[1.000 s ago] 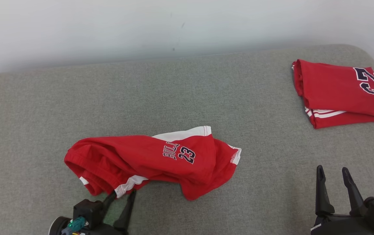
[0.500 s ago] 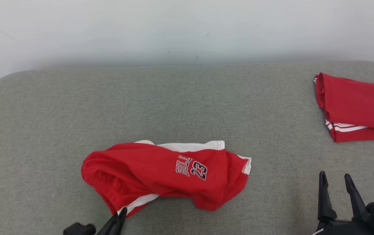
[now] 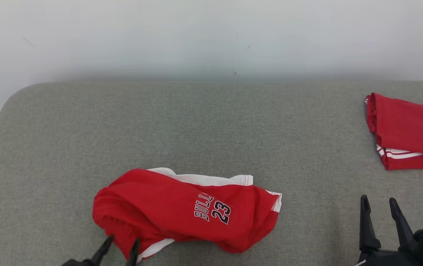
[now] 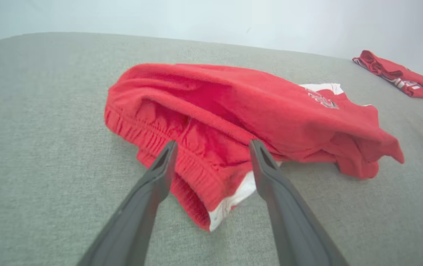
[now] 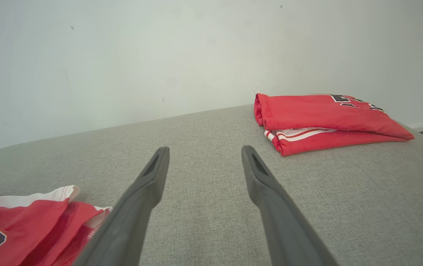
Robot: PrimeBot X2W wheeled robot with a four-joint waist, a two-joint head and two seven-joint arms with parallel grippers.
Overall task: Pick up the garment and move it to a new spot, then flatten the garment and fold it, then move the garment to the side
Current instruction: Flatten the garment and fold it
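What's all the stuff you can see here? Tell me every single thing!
Crumpled shorts: one, red with white trim and a dark "BULLS 23" print, near the front of the cushion, left of middle.
Folded garment: one, red with white stripes and a dark print, far right on the cushion.
Cushion: one, grey fabric, under both garments.
Wall: one, white, behind the cushion.
Left gripper: one, dark fingers, open, at the shorts' waistband end, with that edge showing between the fingers in the left wrist view.
Right gripper: one, dark fingers, open, holding nothing, over bare cushion at the lower right.
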